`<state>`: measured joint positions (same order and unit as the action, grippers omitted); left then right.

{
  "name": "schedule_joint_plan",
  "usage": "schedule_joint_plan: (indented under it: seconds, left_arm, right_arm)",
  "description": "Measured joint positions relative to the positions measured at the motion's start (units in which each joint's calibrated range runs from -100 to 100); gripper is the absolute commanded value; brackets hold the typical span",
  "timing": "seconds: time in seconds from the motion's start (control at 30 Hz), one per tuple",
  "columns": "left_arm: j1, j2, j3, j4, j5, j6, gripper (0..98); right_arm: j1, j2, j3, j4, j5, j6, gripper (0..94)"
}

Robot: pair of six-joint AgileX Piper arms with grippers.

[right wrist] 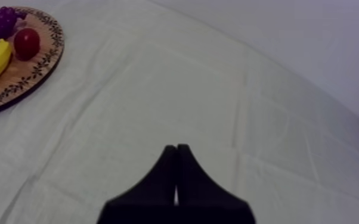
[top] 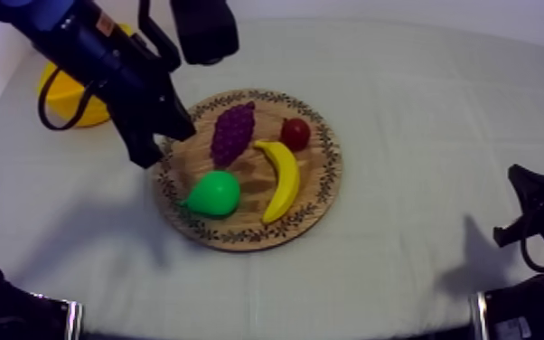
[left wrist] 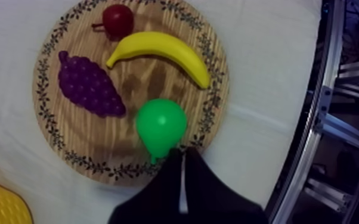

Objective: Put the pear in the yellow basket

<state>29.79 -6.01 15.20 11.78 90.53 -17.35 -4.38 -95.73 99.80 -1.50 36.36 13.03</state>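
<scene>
Left claw (left wrist: 182, 155), closed, tilts down by the pear (left wrist: 161, 124), seemingly apart; right claw (right wrist: 176, 149) closed, low.

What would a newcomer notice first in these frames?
The round wooden board with a patterned rim sits at the middle of the table, carrying a bright green toy pear, a purple bunch of grapes, a yellow banana and a small red fruit. Next comes the black left claw, shut, by the pear's narrow end at the board's rim. The yellow basket sits far left, behind that arm.
</scene>
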Motion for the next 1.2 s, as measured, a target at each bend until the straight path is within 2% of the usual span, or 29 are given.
schedule_joint_plan:
  seconds: [0.1, 0.27, 0.47, 0.63, 0.83, 1.0, 1.2]
  left_arm:
    - [0.60, 1.37, 0.06, -0.35, -0.48, 0.39, 4.9]
    - [1.49, 3.36, 0.28, -0.61, -1.56, 0.32, 26.2]
    - [2.10, 4.44, -0.78, -1.33, -1.57, -0.61, 42.1]
    - [2.60, 4.73, -0.65, -2.97, -2.18, -0.03, 52.4]
    - [2.82, 4.73, 0.85, -4.34, -3.37, 0.20, 69.5]
    - [3.13, 4.49, 2.59, -5.23, -3.49, -0.24, 89.8]
    - [3.34, 4.54, 5.54, -6.34, -4.12, 0.19, 96.1]
  right_arm:
    - [0.00, 0.00, 0.00, 0.00, 0.00, 0.00, 0.4]
    - [0.00, 0.00, 0.00, 0.00, 0.00, 0.00, 0.4]
    - [0.00, 0.00, 0.00, 0.00, 0.00, 0.00, 0.4]
    - [0.00, 0.00, 0.00, 0.00, 0.00, 0.00, 0.4]
    - [0.00, 0.00, 0.00, 0.00, 0.00, 0.00, 0.4]
    - [0.00, 0.00, 0.00, 0.00, 0.00, 0.00, 0.4]
    - [0.00, 0.00, 0.00, 0.00, 0.00, 0.00, 0.4]
